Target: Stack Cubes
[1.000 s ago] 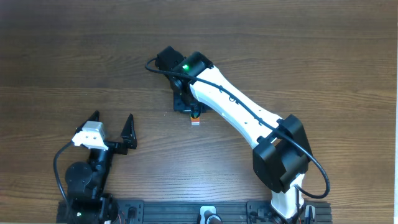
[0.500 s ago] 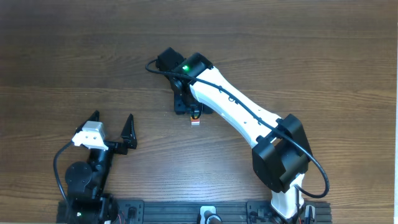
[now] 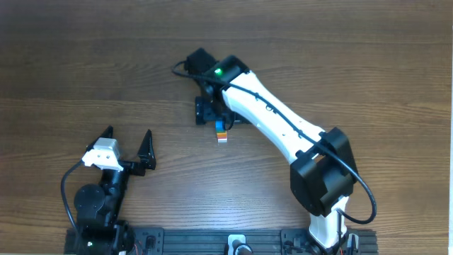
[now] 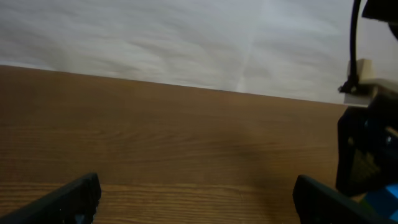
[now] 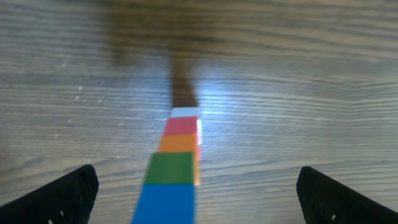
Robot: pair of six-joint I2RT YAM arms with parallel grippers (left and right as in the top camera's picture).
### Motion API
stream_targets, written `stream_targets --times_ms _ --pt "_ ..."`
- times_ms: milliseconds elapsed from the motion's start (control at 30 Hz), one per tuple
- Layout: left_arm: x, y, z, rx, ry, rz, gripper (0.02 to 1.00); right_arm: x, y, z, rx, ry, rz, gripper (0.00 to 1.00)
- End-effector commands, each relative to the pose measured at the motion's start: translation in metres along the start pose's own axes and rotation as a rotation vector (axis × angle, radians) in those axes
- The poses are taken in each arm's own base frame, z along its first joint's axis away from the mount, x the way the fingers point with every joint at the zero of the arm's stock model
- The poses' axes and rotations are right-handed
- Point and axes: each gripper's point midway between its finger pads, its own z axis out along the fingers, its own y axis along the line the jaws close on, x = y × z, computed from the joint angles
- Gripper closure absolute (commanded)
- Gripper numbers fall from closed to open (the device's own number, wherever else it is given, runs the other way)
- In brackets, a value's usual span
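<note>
Nothing readable is showing: the stacked cubes (image 5: 177, 165) and the wooden table (image 3: 368, 64) are carrying no legible text, label, number or sign.

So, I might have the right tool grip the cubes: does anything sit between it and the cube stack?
Nothing visible does. The right tool is open directly over the cube stack, with bare table on every side.

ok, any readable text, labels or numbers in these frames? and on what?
None readable.
The cube stack has plain coloured faces (white, red, orange, green, blue) with no print.
The right arm carries a lit green light, with no lettering to make out.
The table is plain wood grain, no marks.
</note>
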Motion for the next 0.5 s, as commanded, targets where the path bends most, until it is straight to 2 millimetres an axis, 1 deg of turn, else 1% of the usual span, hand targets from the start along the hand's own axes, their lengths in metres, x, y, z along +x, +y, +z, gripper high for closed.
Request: stream_targets --times_ms 33,133,200,300,367,433,500 --pt "0.001 0.000 0.000 0.001 -0.001 0.015 0.020 -0.036 -0.029 -0.022 0.021 -0.081 0.005 0.007" --pt "0.001 0.000 0.000 0.001 -0.001 0.015 0.018 -0.055 -0.063 -0.038 0.007 -0.118 0.058 0.007" --pt "0.002 0.000 0.000 0.001 -0.001 0.015 0.020 -0.067 -0.092 -0.046 0.002 -0.136 0.093 0.007" --pt "0.002 0.000 0.000 0.001 -0.001 0.015 0.020 -0.079 -0.135 -0.056 0.004 -0.155 0.142 0.007" --pt "0.001 0.000 0.000 0.001 -0.001 0.015 0.020 -0.084 -0.160 -0.066 0.003 -0.180 0.156 0.007" --pt "0.002 0.000 0.000 0.001 -0.001 0.015 0.018 -0.086 -0.179 -0.079 0.015 -0.219 0.147 0.007" --pt "0.001 0.000 0.000 0.001 -0.001 0.015 0.020 -0.084 -0.194 -0.097 0.050 -0.277 0.140 0.007"
